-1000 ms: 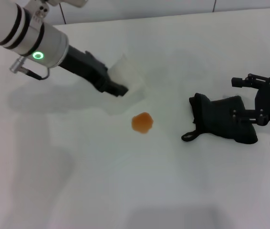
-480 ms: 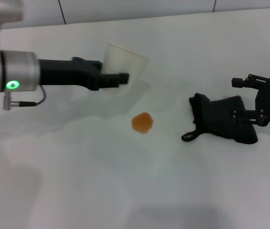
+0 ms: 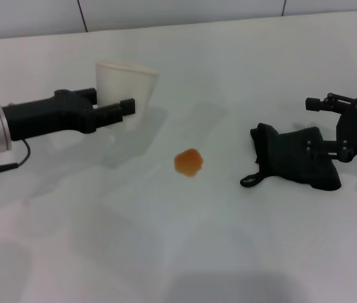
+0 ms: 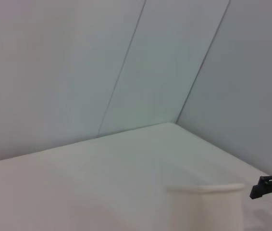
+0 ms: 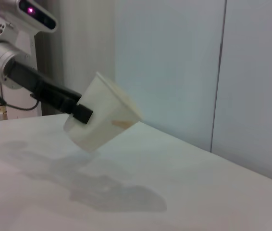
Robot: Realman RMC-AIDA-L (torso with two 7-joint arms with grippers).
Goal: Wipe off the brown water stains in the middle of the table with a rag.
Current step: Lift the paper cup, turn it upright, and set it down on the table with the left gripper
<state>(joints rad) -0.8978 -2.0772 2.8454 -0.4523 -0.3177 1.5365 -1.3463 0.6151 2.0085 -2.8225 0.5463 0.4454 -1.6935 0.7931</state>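
The white cup [image 3: 125, 93], gripped by the closed left claw [image 3: 110, 112], has been swung toward upright, still tipped, and away from the brown water stains [image 3: 188, 162] mid-counter [image 3: 185, 252]. The rag [image 3: 295, 163] is touched by the right claw [image 3: 339, 136], which is open; wiping appears ready to begin.

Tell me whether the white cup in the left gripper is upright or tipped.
Tipped. In the right wrist view the white cup leans with its mouth angled upward, held off the table by the left gripper.
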